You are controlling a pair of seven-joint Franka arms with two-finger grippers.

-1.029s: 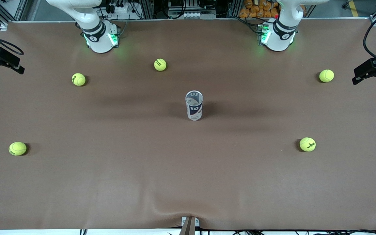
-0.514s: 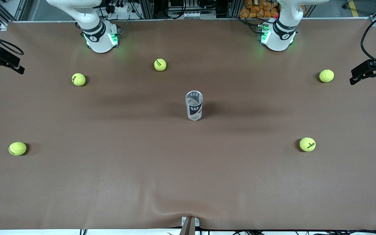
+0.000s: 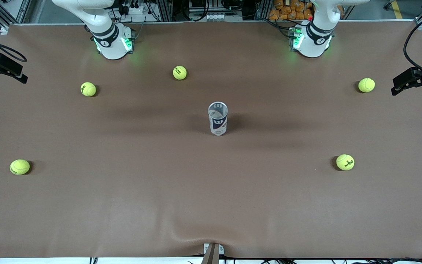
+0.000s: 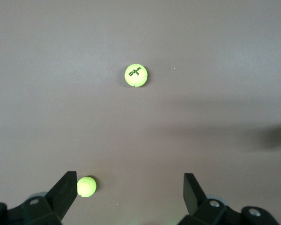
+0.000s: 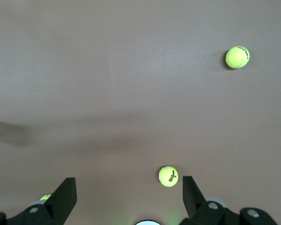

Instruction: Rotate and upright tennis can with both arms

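The brown table mat [image 3: 211, 205] spreads wide. At its ends hang the left gripper [image 4: 130, 194] and right gripper [image 5: 129, 197], fingers spread, empty. The tennis can [image 3: 218, 118] stands upright mid-table (open mouth up), five tennis balls [image 3: 345, 162] scattered well apart.

Your left pincer [image 4: 130, 190] high over the tabletop [image 3: 211, 205] at the left arm's end, jaws wide apart, empty, your right pincer [image 5: 129, 190] high over the tabletop's right-arm end, jaws wide apart, empty
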